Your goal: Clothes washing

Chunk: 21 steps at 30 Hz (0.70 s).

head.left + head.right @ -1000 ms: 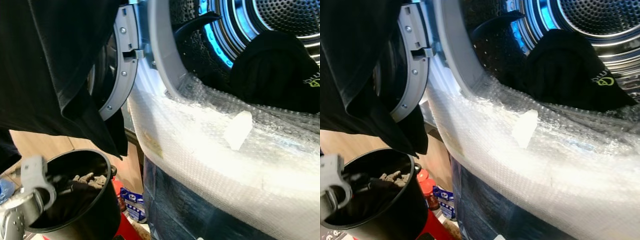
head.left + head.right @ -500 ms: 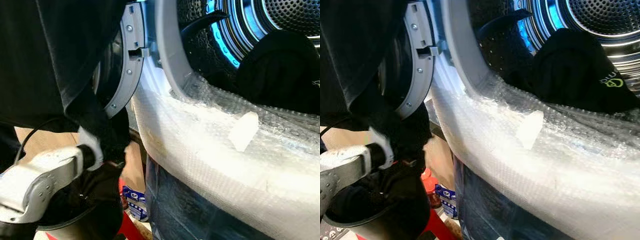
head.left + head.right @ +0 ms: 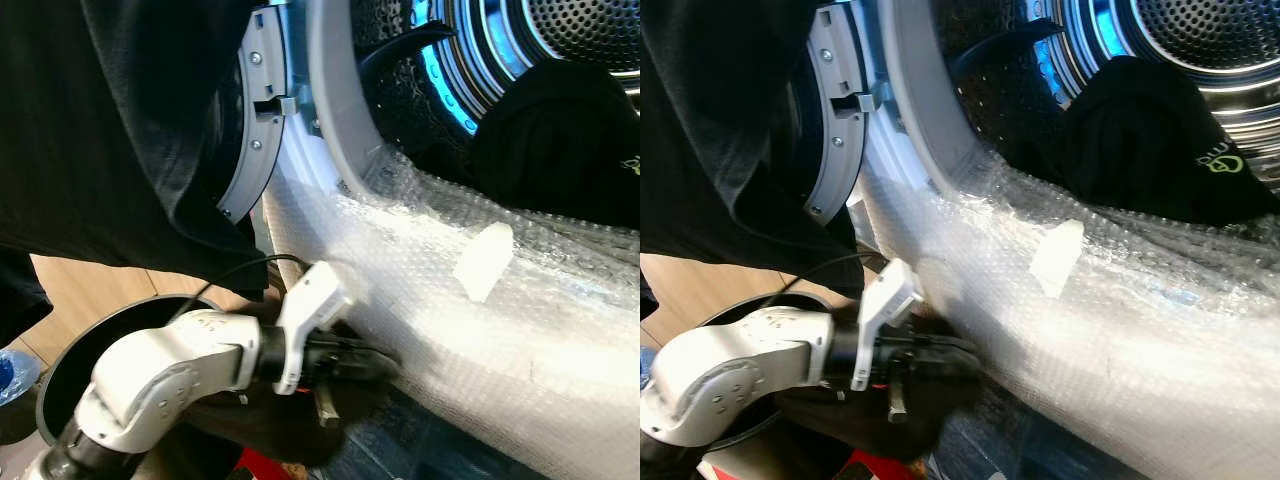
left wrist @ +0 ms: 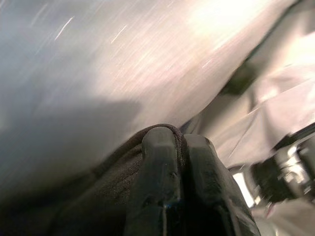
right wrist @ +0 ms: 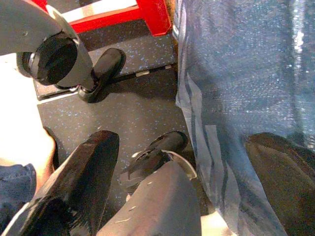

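My left gripper (image 3: pixel 383 362) is shut on a dark garment (image 3: pixel 290 430), held to the right of the black bucket (image 3: pixel 60 365) and against the washer's bubble-wrapped front (image 3: pixel 450 300). In the left wrist view the two black fingers (image 4: pixel 160 162) press together with dark cloth (image 4: pixel 93 191) pinched between them. Above to the right, the washer's drum (image 3: pixel 1200 40) stands open, and a black garment (image 3: pixel 1140 130) lies inside it. A large black cloth (image 3: pixel 100 120) hangs across the upper left, in front of the open door (image 3: pixel 258 130). My right gripper (image 5: pixel 182 187) hangs idle and open over the floor.
A white strip of tape (image 3: pixel 482 260) sticks to the bubble wrap. A blue object (image 3: pixel 10 372) lies on the wooden floor left of the bucket. Below the washer, the right wrist view shows a red frame (image 5: pixel 147 14), a dark speckled mat (image 5: pixel 128 108) and blue-tinted wrap (image 5: pixel 236 73).
My left arm has come up out of the bucket and swung right to the washer's front, carrying the dark garment. The camera has barely shifted.
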Tool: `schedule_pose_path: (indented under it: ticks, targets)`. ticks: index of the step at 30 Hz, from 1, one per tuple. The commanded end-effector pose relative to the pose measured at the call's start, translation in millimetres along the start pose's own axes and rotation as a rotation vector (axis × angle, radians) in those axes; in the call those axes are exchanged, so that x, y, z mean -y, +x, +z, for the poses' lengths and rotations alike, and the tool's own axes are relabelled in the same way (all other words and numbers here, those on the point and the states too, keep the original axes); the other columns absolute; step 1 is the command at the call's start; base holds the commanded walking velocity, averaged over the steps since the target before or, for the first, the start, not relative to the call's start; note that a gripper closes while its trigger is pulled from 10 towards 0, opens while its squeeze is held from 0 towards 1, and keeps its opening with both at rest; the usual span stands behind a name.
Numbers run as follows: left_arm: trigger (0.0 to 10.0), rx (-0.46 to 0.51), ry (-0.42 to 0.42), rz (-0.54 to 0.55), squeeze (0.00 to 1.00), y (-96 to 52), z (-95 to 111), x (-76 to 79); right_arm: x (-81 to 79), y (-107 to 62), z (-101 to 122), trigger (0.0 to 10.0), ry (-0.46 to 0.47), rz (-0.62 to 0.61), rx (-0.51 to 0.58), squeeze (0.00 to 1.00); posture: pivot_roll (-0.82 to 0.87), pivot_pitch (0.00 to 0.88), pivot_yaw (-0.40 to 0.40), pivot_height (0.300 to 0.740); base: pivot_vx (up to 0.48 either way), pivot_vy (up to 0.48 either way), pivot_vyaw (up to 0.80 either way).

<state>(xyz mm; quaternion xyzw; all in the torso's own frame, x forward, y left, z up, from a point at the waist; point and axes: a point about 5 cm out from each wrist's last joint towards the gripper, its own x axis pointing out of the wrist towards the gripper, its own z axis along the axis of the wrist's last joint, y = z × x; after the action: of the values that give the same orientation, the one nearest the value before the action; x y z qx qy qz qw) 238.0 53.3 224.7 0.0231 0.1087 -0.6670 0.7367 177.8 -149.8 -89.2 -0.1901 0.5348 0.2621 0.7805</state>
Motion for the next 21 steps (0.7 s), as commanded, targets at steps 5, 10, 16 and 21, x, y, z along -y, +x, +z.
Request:
schedule_pose_path:
  ticks: [5,10,16,21]
  targets:
    - [0.0,0.151,0.052,-0.258,0.00,18.6,14.7,12.9,-3.1,1.0,5.3,10.0,0.016,0.004,0.024,0.00,0.10,0.000,0.071,0.740,0.000,0.000,0.00]
    - [0.0,0.176,0.027,-0.270,0.00,36.7,12.5,13.6,-2.9,1.0,5.7,10.0,0.029,-0.006,0.033,0.00,0.08,0.000,0.072,0.740,0.000,0.000,0.00]
    - [0.0,0.175,-0.029,-0.126,0.00,18.2,-10.9,-1.6,5.5,-1.6,3.7,10.0,-0.001,-0.025,0.054,0.00,0.08,0.000,0.069,0.740,0.000,0.000,0.00]
    - [0.0,0.196,-0.071,0.115,0.00,-19.6,-21.5,-22.8,12.9,-5.7,-7.0,10.0,-0.127,0.013,0.046,0.00,0.08,0.000,0.062,0.740,0.000,0.000,0.00]
